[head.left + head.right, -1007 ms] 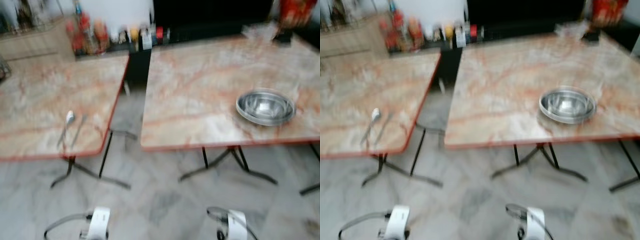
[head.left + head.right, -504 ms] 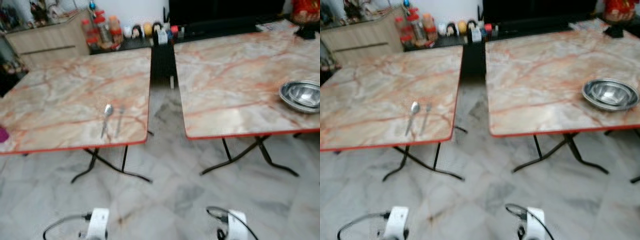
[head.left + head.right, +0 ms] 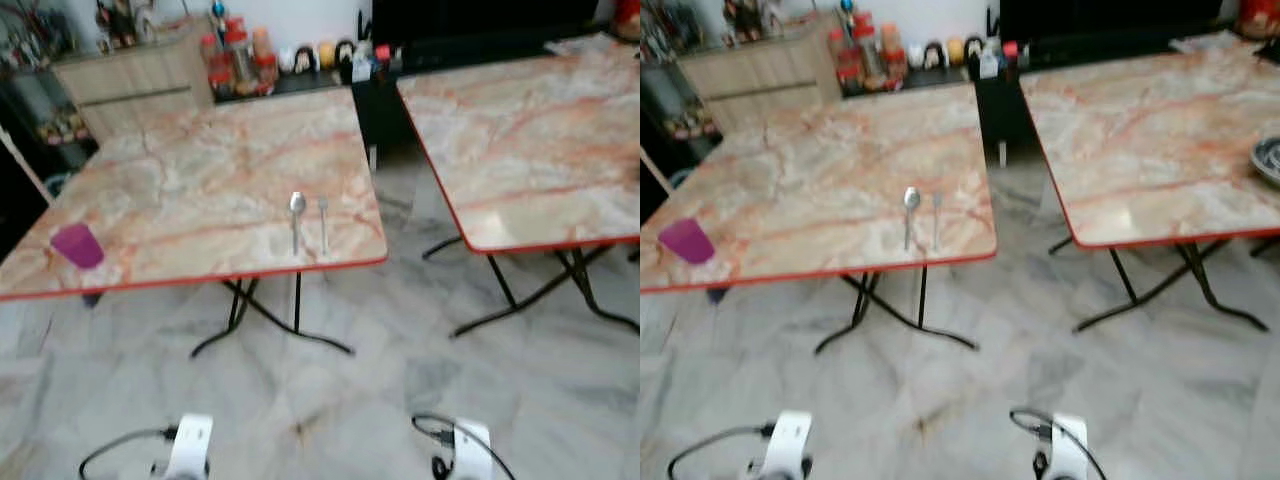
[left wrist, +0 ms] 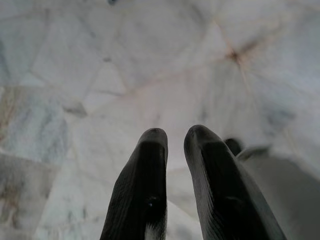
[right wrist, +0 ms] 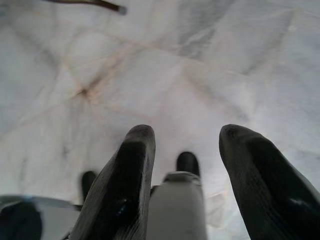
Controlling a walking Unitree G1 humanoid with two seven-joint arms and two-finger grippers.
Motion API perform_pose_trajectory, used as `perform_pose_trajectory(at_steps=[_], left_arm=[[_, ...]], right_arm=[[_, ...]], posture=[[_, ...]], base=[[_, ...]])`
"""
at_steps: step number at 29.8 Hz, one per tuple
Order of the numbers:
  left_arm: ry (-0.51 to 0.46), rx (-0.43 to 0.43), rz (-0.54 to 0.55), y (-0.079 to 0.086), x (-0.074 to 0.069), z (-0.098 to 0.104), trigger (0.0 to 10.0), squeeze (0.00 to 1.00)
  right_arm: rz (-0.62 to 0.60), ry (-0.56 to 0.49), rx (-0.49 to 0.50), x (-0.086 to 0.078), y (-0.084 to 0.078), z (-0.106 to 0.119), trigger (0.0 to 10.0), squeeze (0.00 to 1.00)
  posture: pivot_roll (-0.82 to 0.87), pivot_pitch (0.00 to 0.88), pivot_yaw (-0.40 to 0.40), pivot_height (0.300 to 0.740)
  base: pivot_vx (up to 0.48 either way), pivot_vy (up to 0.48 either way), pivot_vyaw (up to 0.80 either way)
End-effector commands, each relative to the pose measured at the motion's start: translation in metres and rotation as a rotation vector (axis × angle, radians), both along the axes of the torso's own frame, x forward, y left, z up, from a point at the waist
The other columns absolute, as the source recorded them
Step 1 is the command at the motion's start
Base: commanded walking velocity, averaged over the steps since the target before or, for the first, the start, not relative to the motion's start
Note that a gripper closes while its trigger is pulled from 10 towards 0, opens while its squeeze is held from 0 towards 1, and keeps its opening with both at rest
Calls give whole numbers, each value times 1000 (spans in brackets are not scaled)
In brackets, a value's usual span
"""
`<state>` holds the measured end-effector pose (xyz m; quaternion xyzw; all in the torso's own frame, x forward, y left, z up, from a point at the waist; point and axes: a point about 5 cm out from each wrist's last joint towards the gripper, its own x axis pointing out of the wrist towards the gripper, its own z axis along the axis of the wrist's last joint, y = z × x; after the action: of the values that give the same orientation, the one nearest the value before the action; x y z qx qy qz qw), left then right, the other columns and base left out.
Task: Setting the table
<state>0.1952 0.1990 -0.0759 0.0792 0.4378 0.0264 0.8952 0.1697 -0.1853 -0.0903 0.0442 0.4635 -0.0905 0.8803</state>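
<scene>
A spoon (image 3: 296, 215) and a fork (image 3: 323, 220) lie side by side near the front right corner of the left marble table (image 3: 200, 150). A purple cup (image 3: 77, 245) stands near that table's front left edge. The rim of a steel bowl (image 3: 1270, 158) peeks in at the far right on the right marble table (image 3: 530, 120). Both arms hang low over the floor. My left gripper (image 4: 175, 137) is slightly open with nothing in it. My right gripper (image 5: 185, 135) is open and holds nothing.
A gap of marble floor (image 3: 400, 330) runs between the two tables, which stand on thin black folding legs (image 3: 260, 315). Bottles and jars (image 3: 240, 55) line a dark shelf behind, beside a wooden cabinet (image 3: 130, 85).
The camera has swung left: both tables have shifted right in the picture, the bowl has slid to the edge, and the purple cup has come into sight. Nothing on the tables moved.
</scene>
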Motion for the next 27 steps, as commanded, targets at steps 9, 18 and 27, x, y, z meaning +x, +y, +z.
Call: perform_pose_trajectory(at_steps=[9,18,27], left_arm=[[4,27,-1,11,-4,0,10000,0],[-30,-6,33,7,-2,1,10000,0],[-24,-4,47,6,-5,-1,10000,0]], right_arm=[[5,-17,49,5,17,1,10000,0],[19,-17,28,4,13,1,10000,0],[26,-35,13,9,9,3,10000,0]], posture=[[-54,0,108,740],[-52,0,91,740],[-47,0,78,740]], base=[[0,0,0],[0,0,0],[151,0,151]])
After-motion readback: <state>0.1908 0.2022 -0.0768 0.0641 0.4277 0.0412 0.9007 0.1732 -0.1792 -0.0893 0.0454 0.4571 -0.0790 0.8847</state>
